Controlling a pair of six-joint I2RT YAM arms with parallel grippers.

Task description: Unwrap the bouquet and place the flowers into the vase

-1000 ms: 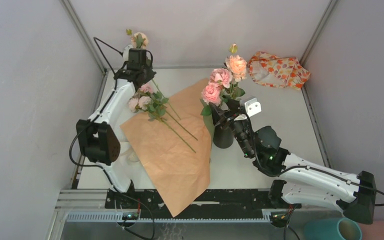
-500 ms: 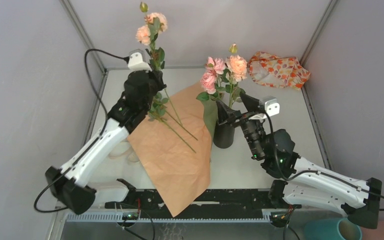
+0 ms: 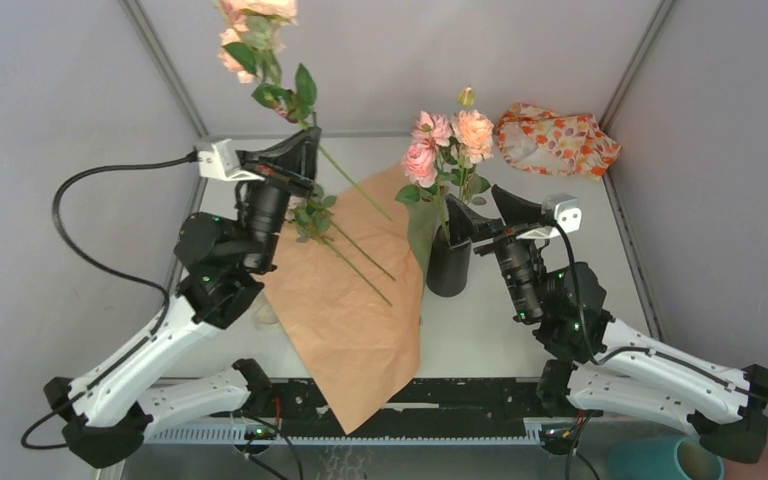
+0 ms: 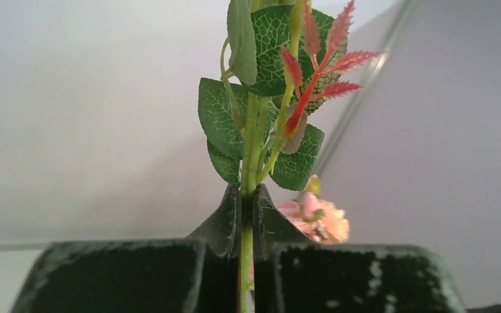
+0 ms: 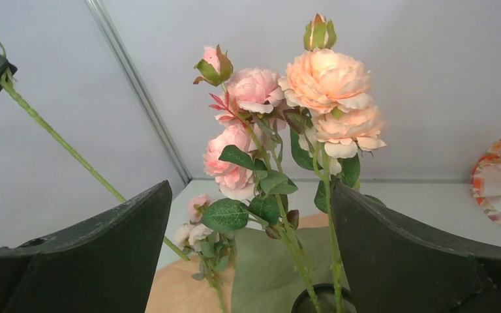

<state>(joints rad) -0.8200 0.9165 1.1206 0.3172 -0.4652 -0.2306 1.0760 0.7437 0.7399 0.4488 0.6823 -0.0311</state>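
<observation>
The black vase (image 3: 448, 272) holds pink and peach roses (image 3: 447, 140); right claw (image 3: 488, 213) spread wide at its 2 o'clock, left claw (image 3: 303, 150) clamped on a rose stem (image 3: 355, 185) at 10 o'clock

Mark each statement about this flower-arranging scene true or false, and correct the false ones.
1. The left end effector is shut on a rose stem. True.
2. The right end effector grips the vase. False: it stands open, gripping nothing.
3. The vase holds roses. True.
4. The brown paper is bare. False: a few stems lie on it.
</observation>
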